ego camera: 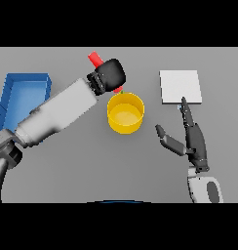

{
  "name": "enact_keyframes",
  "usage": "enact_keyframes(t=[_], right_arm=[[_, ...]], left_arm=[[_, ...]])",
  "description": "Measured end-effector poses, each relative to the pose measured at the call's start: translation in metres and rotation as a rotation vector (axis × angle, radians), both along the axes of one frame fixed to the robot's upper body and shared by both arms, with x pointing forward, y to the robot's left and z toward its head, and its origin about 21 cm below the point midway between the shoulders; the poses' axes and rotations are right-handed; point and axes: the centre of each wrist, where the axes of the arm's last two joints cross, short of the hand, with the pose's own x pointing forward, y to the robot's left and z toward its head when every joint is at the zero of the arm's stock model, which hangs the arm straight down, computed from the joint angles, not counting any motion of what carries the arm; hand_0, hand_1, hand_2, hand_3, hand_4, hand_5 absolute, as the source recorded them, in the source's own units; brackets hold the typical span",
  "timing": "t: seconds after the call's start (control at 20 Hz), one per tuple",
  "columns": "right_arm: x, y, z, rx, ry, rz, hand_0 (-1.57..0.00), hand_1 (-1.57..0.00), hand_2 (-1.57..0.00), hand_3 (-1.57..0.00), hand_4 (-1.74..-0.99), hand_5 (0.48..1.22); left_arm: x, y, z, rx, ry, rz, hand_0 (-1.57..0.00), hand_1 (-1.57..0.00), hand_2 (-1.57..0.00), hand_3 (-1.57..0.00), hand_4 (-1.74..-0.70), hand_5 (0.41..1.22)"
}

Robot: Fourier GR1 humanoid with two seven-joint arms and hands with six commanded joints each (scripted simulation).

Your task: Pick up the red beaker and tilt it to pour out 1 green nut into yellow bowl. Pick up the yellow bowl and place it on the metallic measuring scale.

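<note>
Red showed above the left hand (110, 74): the beaker (95, 59) stuck out past the dark knuckles, tilted mouth down toward the bowl, with most of it hidden by the hand. The fingers were curled round it, as far as the view let me tell. A speck of green (119, 91) showed right under the hand, at the far rim of the bowl (126, 113); whether it was the nut I could not tell. The yellow bowl stood upright on the grey table (91, 166), just below and right of that hand, with nothing plain to see inside it. The scale (180, 86), a pale square plate, lay well right of the bowl and apart from it. The right hand (191, 139) hung near the scale's near edge, fingers straight and spread, thumb out toward the bowl, holding nothing. A blue tray (23, 93) sat at the left, partly behind the left arm.
</note>
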Motion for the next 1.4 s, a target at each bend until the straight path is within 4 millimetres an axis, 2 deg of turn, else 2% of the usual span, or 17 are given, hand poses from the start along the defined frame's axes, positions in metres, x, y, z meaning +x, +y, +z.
enact_keyframes(t=[0.2, 0.45, 0.6, 0.7, 0.75, 0.9, 1.15, 1.25, 1.35, 1.4], right_arm=[[0.0, -0.009, 0.0, 0.018, -0.005, -0.005, 0.0, 0.0, 0.0, 0.0, -1.13, 0.565], [0.001, -0.004, 0.0, 0.001, -0.015, 0.006, 0.0, 0.0, 0.0, 0.0, -1.135, 0.58], [-0.003, -0.004, -0.002, 0.011, -0.014, 0.004, 0.0, 0.0, 0.0, 0.0, -1.128, 0.575], [-0.002, -0.008, -0.001, 0.002, -0.018, -0.002, 0.0, 0.0, 0.0, 0.0, -1.138, 0.572], [-0.004, -0.006, 0.001, 0.002, -0.026, 0.004, 0.0, 0.0, 0.0, 0.0, -1.137, 0.568], [-0.003, -0.005, 0.0, -0.001, -0.019, -0.004, 0.0, 0.0, 0.0, 0.0, -1.133, 0.557], [0.0, 0.001, 0.002, 0.012, -0.024, 0.03, 0.0, 0.0, 0.0, 0.0, -1.105, 0.559], [0.002, -0.001, 0.001, 0.014, -0.021, 0.038, 0.0, 0.0, 0.0, 0.0, -1.102, 0.572], [0.002, 0.0, 0.001, 0.013, -0.039, 0.061, 0.0, 0.0, 0.0, 0.0, -1.105, 0.578], [0.004, 0.0, 0.0, 0.016, -0.025, 0.058, 0.0, 0.0, 0.0, 0.0, -1.114, 0.578]], left_arm=[[-0.001, -0.011, 0.0, 0.126, -0.053, -0.074, -1.57, -1.57, -1.57, -1.56, -1.74, 1.221], [-0.003, -0.016, -0.004, 0.253, -0.122, -0.154, -1.57, -1.57, -1.57, -1.57, -1.73, 1.221], [-0.005, -0.029, 0.004, 0.312, -0.194, -0.201, -1.57, -1.57, -1.57, -1.57, -1.73, 1.221], [-0.005, -0.039, 0.017, 0.359, -0.237, -0.248, -1.57, -1.57, -1.57, -1.57, -1.73, 1.221], [-0.003, -0.042, 0.028, 0.376, -0.247, -0.254, -1.57, -1.57, -1.57, -1.57, -1.73, 1.221], [0.01, -0.045, 0.084, 0.398, -0.358, -0.24, -1.57, -1.57, -1.57, -1.57, -1.73, 1.221], [0.037, -0.008, 0.174, 0.18, -0.45, -0.019, -1.57, -1.57, -1.57, -1.57, -1.73, 1.221], [0.047, 0.017, 0.202, -0.002, -0.431, 0.154, -1.57, -1.57, -1.57, -1.52, -1.73, 1.221], [0.056, 0.061, 0.231, -0.269, -0.344, 0.356, -1.57, -1.57, -1.57, -1.51, -1.73, 1.221], [0.061, 0.084, 0.232, -0.399, -0.292, 0.448, -1.57, -1.57, -1.57, -1.51, -1.74, 1.221]])
